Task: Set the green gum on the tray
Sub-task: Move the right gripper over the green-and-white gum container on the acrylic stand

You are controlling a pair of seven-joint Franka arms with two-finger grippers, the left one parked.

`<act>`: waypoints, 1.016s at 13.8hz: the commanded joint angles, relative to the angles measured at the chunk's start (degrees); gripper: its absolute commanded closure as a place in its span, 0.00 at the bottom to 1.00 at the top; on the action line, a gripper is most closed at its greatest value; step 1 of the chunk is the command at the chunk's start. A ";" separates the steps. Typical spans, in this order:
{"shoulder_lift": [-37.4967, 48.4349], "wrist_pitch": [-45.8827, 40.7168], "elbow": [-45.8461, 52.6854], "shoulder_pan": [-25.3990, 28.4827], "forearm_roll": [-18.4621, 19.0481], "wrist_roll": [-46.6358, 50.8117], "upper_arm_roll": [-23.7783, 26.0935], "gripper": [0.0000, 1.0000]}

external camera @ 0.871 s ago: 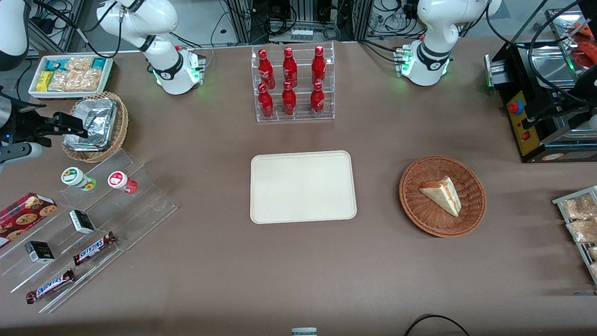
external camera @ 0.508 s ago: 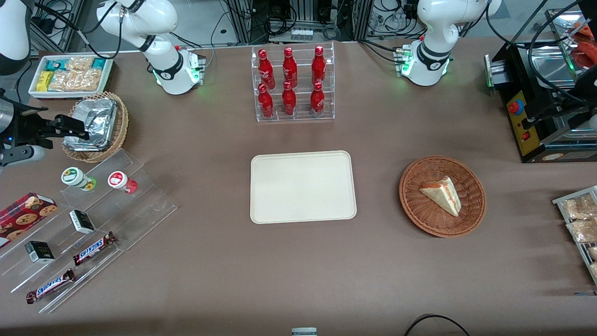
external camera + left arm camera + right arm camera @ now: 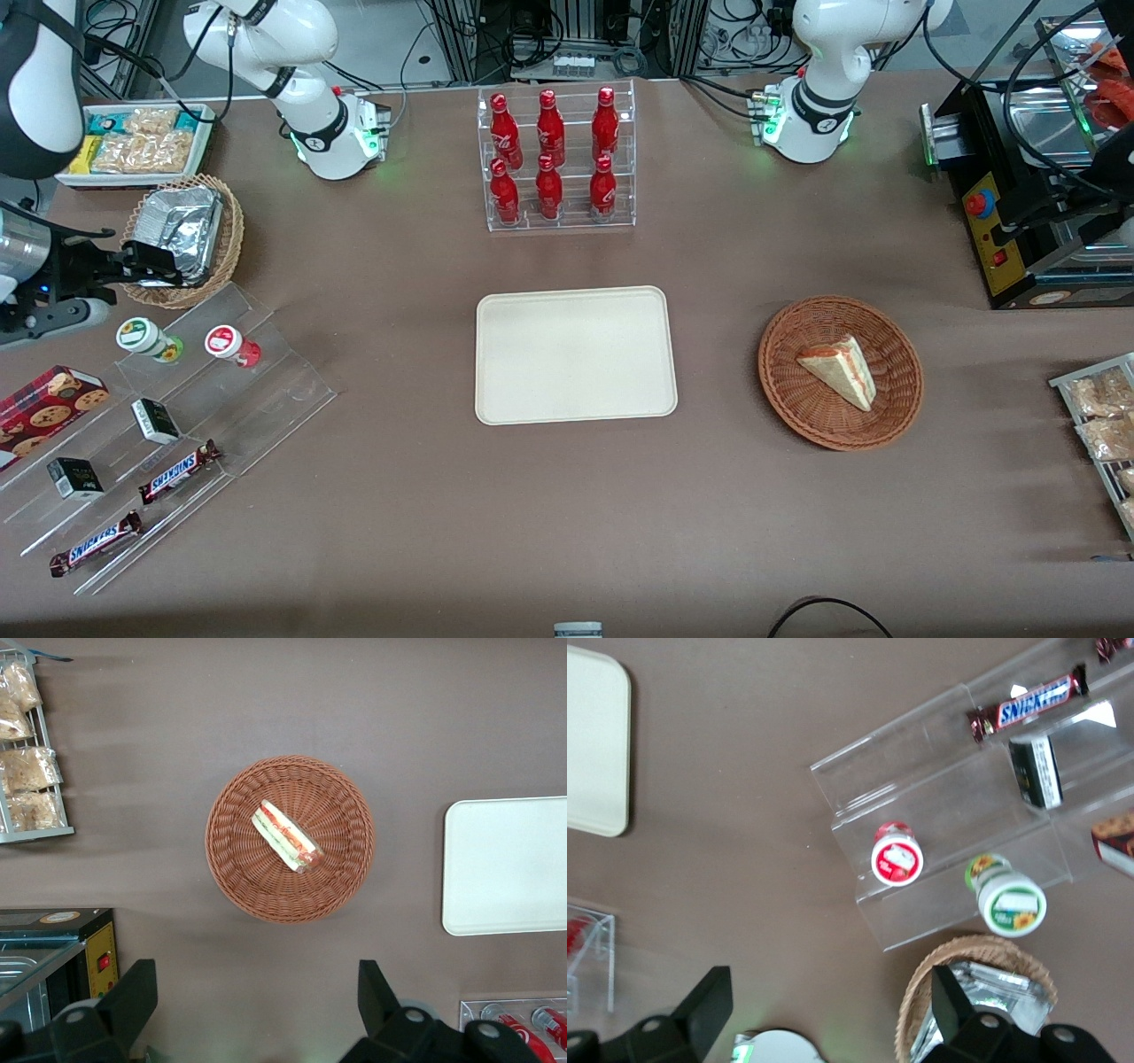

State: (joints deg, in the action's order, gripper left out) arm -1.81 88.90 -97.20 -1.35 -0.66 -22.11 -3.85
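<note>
The black two-finger end effector (image 3: pixel 151 260) is spread wide and holds nothing. It hangs over the woven basket of foil (image 3: pixel 182 237), high up and to one side of the little green gum bottle (image 3: pixel 144 338), probably getting ready to grab it. The gum stands up on the clear plastic step shelf (image 3: pixel 190 390), white lid up, beside the red-lidded bottle (image 3: pixel 229 344). The flat cream plastic tray (image 3: pixel 576 354) waits well apart.

The tool (image 3: pixel 164 266) has moved nearer the front camera and a little toward the desk's middle, its arm swinging with it. It was over the foil basket (image 3: pixel 182 237); now it is over that basket's near rim, closer to the green gum (image 3: pixel 146 338), open-fingered and apart from it.
</note>
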 commanded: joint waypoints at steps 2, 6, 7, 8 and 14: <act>0.32 7.05 -5.44 -3.38 0.83 -15.47 -0.37 0.00; 0.23 17.07 -11.59 -8.22 1.98 -27.17 -0.37 0.00; 0.32 19.01 -13.00 -9.27 1.98 -28.76 -0.37 0.00; 0.32 20.42 -14.06 -9.98 1.98 -30.09 -0.37 0.00; 0.58 29.82 -20.56 -12.36 1.45 -36.77 -0.37 0.00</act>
State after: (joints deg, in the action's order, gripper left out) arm -2.53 115.18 -114.54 -13.01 0.56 -56.90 -4.58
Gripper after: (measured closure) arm 0.000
